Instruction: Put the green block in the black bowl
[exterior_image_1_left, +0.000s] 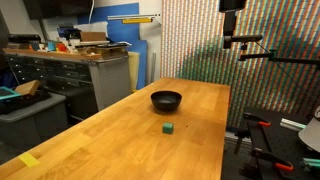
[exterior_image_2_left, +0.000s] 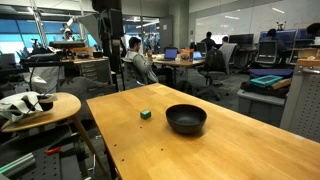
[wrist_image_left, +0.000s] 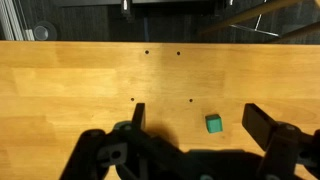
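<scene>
Currently the black two-finger pincer (wrist_image_left: 198, 120) is spread wide and grips nothing. The wrist view looks down past its fingers (wrist_image_left: 138, 116) onto the light wooden butcher-block desk (wrist_image_left: 80, 75). The tiny dark-green cube block (wrist_image_left: 214, 123) sits on the desk, seen in the gap between the fingers, nearer the finger on the picture's right and touching neither. In both exterior views the block (exterior_image_1_left: 169, 128) (exterior_image_2_left: 146, 115) lies on bare desk near the round, shallow, glossy black bowl (exterior_image_1_left: 166, 100) (exterior_image_2_left: 186, 119) — apart from it, not inside. The bowl stands upright, away from the desk edges. Four small dark holes (wrist_image_left: 147, 52) dot the desk top in the wrist view — two pairs.
</scene>
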